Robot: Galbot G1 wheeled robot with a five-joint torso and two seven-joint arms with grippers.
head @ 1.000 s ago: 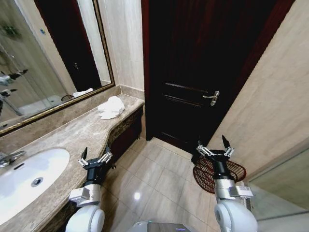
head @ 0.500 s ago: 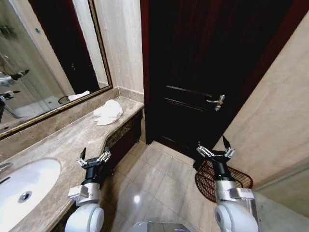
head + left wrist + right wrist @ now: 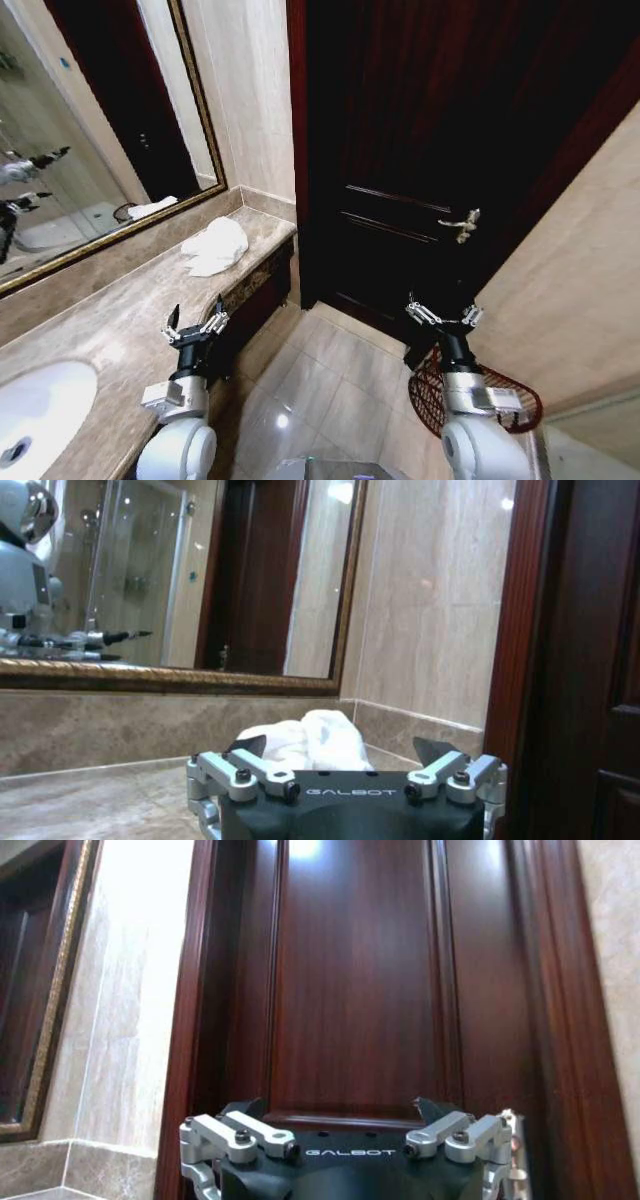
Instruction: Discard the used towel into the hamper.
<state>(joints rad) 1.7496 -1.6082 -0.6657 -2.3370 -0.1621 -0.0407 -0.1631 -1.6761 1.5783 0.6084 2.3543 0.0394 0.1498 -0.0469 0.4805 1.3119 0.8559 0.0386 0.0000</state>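
A crumpled white towel (image 3: 213, 246) lies at the far end of the marble counter (image 3: 120, 330), below the mirror's corner; the left wrist view has the towel (image 3: 310, 739) straight ahead of the fingers. My left gripper (image 3: 194, 326) hangs open at the counter's front edge, well short of the towel, holding nothing. The hamper (image 3: 480, 398), a dark reddish-brown wire basket, stands on the floor at the right by the wall. My right gripper (image 3: 442, 316) is open and empty high above the floor, facing the dark door (image 3: 355, 982).
A dark wooden door (image 3: 430, 150) with a lever handle (image 3: 462, 224) fills the far wall. A white sink basin (image 3: 35, 415) sits in the counter at lower left. A framed mirror (image 3: 90, 130) runs along the left wall. Tiled floor (image 3: 330, 390) lies between counter and hamper.
The whole head view has shifted: sink and towel slid left and down, the hamper slid right. That is me driving forward. Both grippers stay open in the same pose.
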